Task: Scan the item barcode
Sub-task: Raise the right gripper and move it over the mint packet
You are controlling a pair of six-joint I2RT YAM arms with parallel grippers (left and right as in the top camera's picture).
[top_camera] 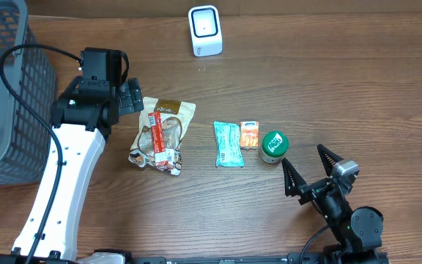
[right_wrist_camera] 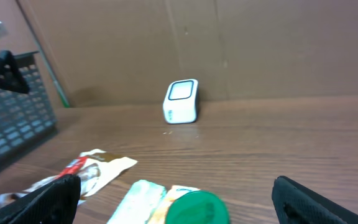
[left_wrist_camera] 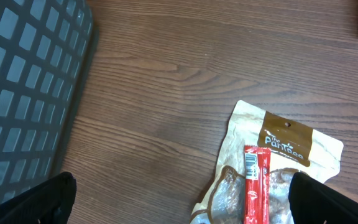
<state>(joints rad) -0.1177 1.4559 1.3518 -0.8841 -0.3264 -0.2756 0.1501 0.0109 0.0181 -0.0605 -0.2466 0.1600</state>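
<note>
Overhead: the left gripper (top_camera: 132,97) stands released, fingers spread and holding nothing. Just off its fingertips lies a cream and brown snack bag (top_camera: 168,117), and on top of the bag rests a red stick pack (top_camera: 157,136). Behind the left arm sits a dark mesh basket (top_camera: 6,88). The white scanner (top_camera: 204,31) stands well apart from these jaws, beyond and to one side of them. The right gripper (top_camera: 301,152) is also spread wide and empty. A green-lidded can (top_camera: 273,147) sits just beside its left fingertip, with an orange packet (top_camera: 250,134) and a teal packet (top_camera: 228,144) lined up beyond the can. None of their print can be read from here.

Left wrist: the left gripper (left_wrist_camera: 180,180) is open, and its black fingers (left_wrist_camera: 42,199) frame bare wooden table (left_wrist_camera: 154,93). The snack bag (left_wrist_camera: 278,143) lies ahead, toward the right finger. Its brown band carries a cursive word starting "Pan"; the remaining letters are unclear. The red stick pack (left_wrist_camera: 255,193) shows a barcode panel (left_wrist_camera: 251,167) facing up. The basket (left_wrist_camera: 23,93) fills the area ahead of the left finger.

Right wrist: the right gripper (right_wrist_camera: 178,182) is open. The green-lidded can (right_wrist_camera: 197,208) lies low in the view, with the orange packet (right_wrist_camera: 174,193) and teal packet (right_wrist_camera: 135,199) to the can's left. The scanner (right_wrist_camera: 181,101) stands straight ahead, well apart, with a small unreadable label on its front.
</note>
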